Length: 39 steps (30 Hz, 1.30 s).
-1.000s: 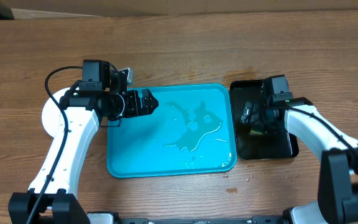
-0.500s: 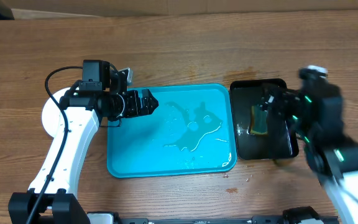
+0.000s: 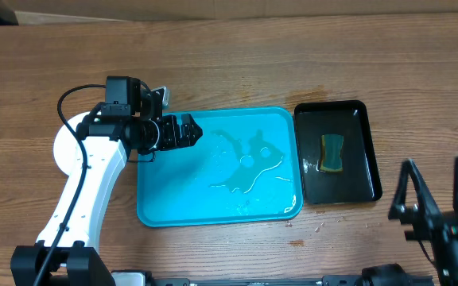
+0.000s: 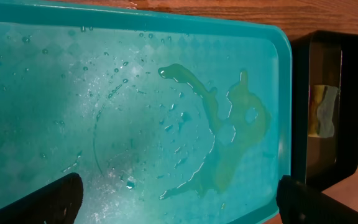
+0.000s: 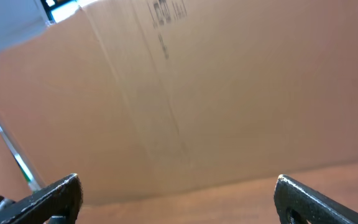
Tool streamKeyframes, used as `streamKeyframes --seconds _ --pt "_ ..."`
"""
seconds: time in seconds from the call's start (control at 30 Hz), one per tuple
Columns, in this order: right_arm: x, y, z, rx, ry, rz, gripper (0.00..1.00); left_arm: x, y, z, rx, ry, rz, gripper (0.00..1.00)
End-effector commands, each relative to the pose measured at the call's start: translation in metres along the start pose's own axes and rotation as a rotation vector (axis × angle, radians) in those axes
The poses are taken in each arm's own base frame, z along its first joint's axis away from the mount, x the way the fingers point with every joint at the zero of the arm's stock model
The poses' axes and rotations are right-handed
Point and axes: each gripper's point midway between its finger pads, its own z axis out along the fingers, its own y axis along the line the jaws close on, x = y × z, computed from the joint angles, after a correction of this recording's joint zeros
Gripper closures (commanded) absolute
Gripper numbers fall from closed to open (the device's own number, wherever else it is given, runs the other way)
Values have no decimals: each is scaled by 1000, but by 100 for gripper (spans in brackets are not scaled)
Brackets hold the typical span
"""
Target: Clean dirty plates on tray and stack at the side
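Before right end effector (image 5: 178,186), cardboard (image 5: 197,93) (wrist-only)

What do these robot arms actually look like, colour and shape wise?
The left arm has smooth white shells, black joints and a looping black cable. The left gripper and right gripper are black, each with two thin fingers.

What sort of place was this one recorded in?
Probably a lab bench staged as a dishwashing station, not a real kitchen: a wood-grain table, a wet turquoise tray, a sponge in a black tray, and a cardboard box nearby.
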Motion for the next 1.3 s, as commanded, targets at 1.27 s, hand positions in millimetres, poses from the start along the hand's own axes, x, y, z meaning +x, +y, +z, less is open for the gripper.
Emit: streamKeyframes --seconds 1.27 --pt "240 -78 42 28 175 -4 0 -4 -3 -2 0 -11 32 0"
